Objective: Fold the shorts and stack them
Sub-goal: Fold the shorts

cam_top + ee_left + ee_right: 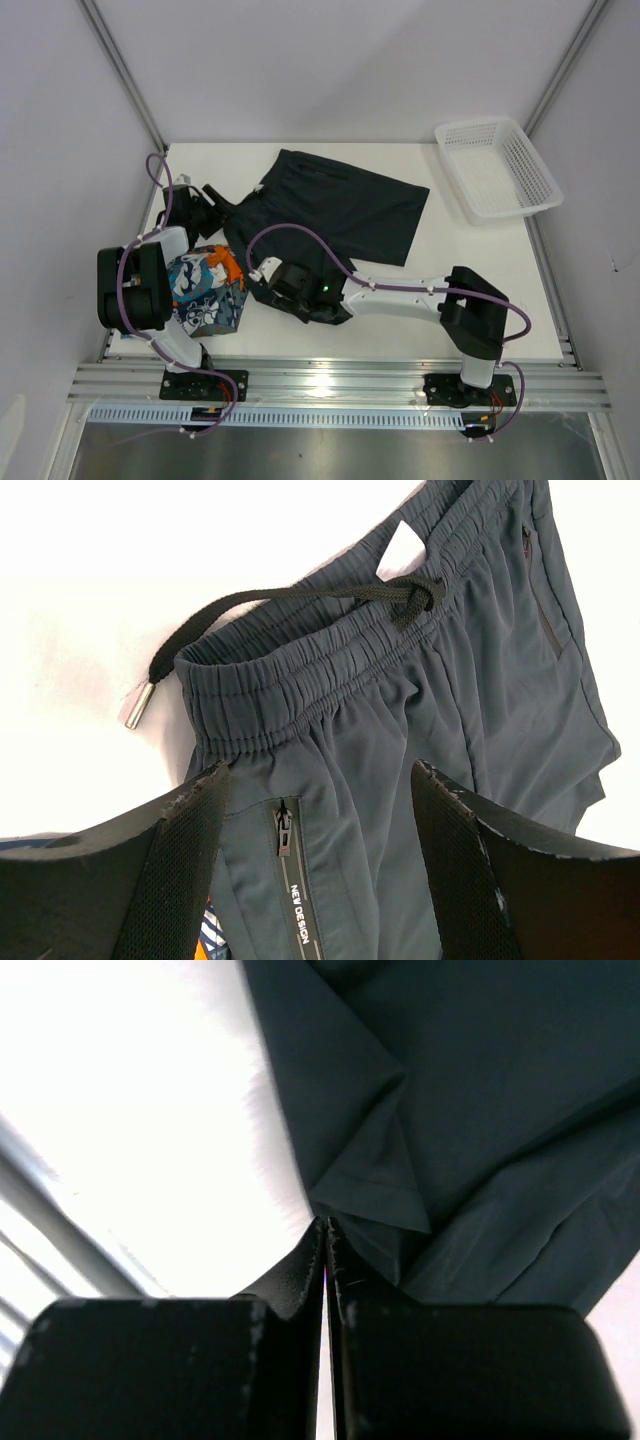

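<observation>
The plain dark navy-teal shorts (335, 205) lie spread out mid-table. The printed orange, teal and white shorts (205, 290) sit folded in a bundle at the near left. My left gripper (205, 203) is open and hovers over the dark shorts' waistband end. In the left wrist view the dark shorts (400, 700) lie between its spread fingers (175, 880), by a zip pocket, and it (320, 770) is empty. My right gripper (262, 271) is shut at the dark shorts' near-left hem corner (375, 1195), the tips (326, 1222) pinching the fabric edge.
A white mesh basket (497, 165) stands at the far right corner. The dark shorts' black drawstring with a metal tip (280, 595) trails onto the white table (400, 320). A strip of the printed shorts (210, 925) shows under the left finger. Grey walls enclose the table.
</observation>
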